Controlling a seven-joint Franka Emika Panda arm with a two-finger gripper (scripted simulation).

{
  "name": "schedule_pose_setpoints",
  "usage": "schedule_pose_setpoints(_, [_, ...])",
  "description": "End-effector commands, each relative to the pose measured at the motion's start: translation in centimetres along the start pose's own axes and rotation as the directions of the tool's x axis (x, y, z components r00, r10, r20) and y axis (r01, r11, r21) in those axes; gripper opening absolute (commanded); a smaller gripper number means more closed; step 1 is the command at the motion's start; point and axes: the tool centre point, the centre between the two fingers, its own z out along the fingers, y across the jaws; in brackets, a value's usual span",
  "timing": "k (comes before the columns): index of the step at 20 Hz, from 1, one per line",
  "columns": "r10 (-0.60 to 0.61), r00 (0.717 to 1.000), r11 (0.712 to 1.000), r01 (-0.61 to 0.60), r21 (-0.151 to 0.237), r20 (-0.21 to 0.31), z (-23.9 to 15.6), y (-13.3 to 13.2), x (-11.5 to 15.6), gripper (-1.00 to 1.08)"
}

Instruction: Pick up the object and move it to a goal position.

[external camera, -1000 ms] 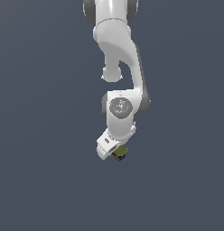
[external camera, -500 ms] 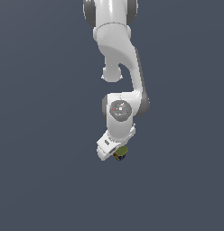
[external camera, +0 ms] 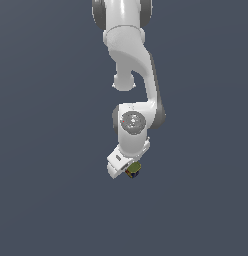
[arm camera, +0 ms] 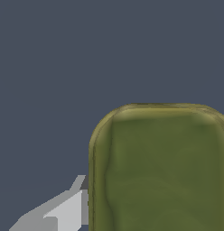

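Observation:
In the exterior view the white arm hangs down the middle, and my gripper (external camera: 132, 171) at its lower end holds the object (external camera: 134, 168), a small tin-like block with an olive-green top and blue and red side marks. The block sits tucked under the white hand, which hides the fingers. In the wrist view the object's olive-green top (arm camera: 161, 171) fills much of the picture, very close to the camera, with one grey finger (arm camera: 64, 212) pressed against its side. The other finger is out of view.
A plain dark blue-grey surface (external camera: 51, 200) lies all around the arm in both views. No other object or marker shows.
The arm's lower joints and the gripper with the block have shifted slightly; the block stays in the gripper.

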Motion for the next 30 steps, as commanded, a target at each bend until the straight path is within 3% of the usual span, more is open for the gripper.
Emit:
schedule_pose_setpoints(1, [0.001, 1.000, 1.000, -0.001, -0.001, 0.000, -0.2, 0.6, -0.3, -1.00])
schedule_pose_setpoints(7, [0.001, 1.000, 1.000, -0.001, -0.001, 0.000, -0.9, 3.7, -1.6, -1.00])
schedule_pose_setpoints(21, [0.001, 1.000, 1.000, -0.001, -0.001, -0.001, -3.6, 14.6, -5.7, -1.00])
schedule_pose_setpoints(30, [0.001, 1.000, 1.000, -0.001, -0.001, -0.001, -4.3, 17.8, -6.8, -1.00])
